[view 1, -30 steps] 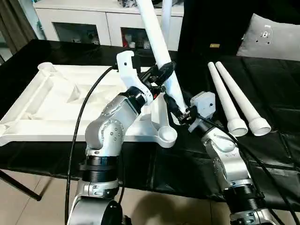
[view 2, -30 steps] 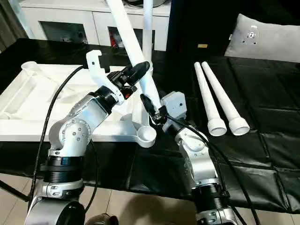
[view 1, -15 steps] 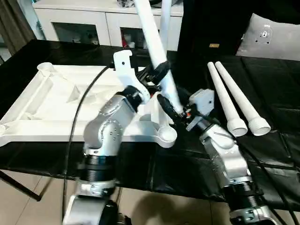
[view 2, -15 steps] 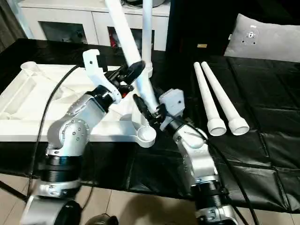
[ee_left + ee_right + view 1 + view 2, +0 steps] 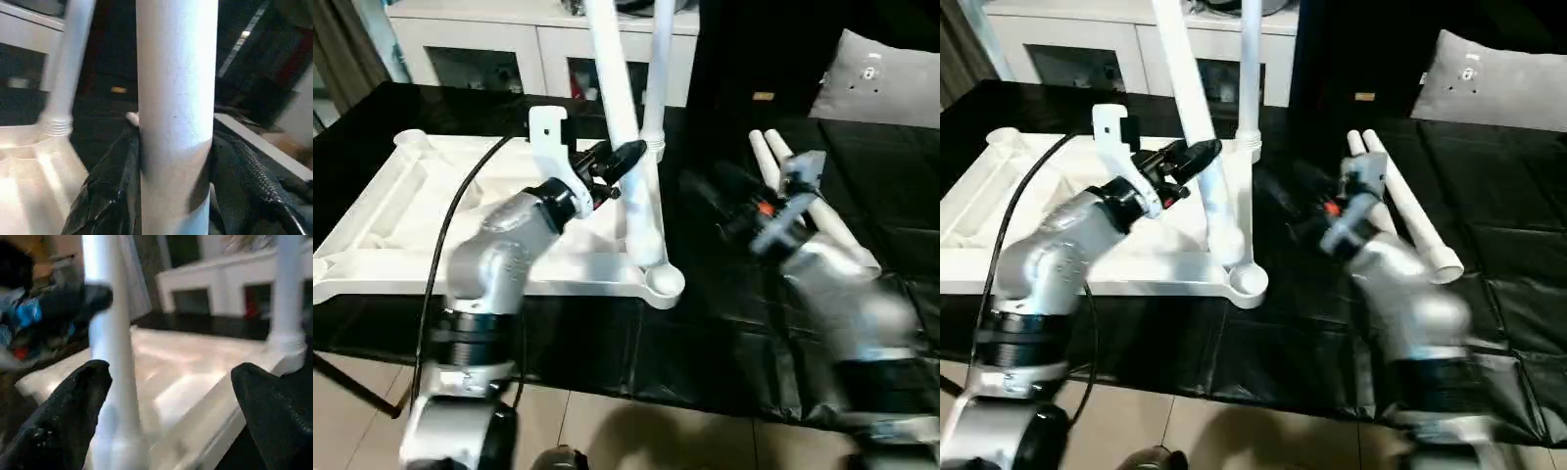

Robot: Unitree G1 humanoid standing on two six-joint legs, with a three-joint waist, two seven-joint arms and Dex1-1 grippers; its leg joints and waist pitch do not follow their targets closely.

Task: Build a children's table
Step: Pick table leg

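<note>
While the left gripper (image 5: pixel 625 157) clamps its fingers round the second leg (image 5: pixel 625 127) over the upturned table top (image 5: pixel 431 211) on the worktop (image 5: pixel 724 333), right gripper (image 5: pixel 171 396) spread empty; next, probably seating it in the near corner socket (image 5: pixel 664 284).

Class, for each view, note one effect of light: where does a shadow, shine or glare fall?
Left wrist view: dark shadows edge the held leg where the left gripper clamps it. Right wrist view: the table top glares bright between the open right gripper fingers. Right eye view: the black cover shows pale shine along its creases.
</note>
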